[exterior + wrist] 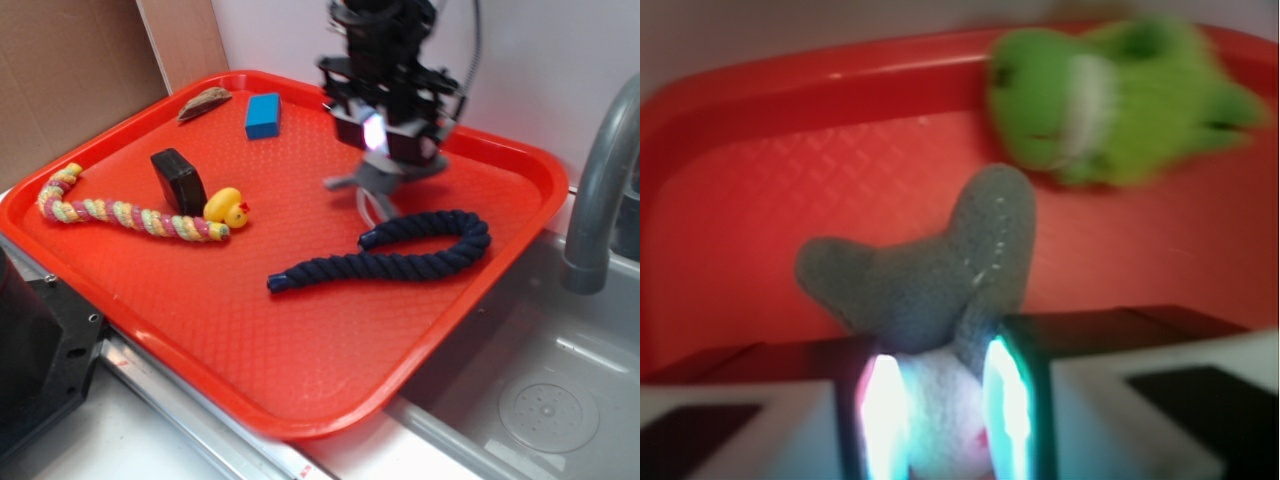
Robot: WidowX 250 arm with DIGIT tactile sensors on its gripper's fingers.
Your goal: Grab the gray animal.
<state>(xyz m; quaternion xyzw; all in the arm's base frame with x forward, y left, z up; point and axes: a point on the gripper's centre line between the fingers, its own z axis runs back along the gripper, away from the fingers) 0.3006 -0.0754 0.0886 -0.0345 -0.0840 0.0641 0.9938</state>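
Claw (938, 410) stands narrow around the gray animal (930, 275), whitish face between its 2 fingers; limbs point away toward the green plush frog (1110, 100).

Your non-task clutter on red tray (300, 380): dark blue rope (400, 255) curled at right, pastel braided rope (120, 213) at left, yellow duck (228, 207) touching its end, black block (179, 180) just behind duck. Blue block (264, 115) and brown piece (204, 102) near far rim. Green plush frog (1110, 95) by tray wall. Sink (540, 380) and gray faucet (600, 180) to right.
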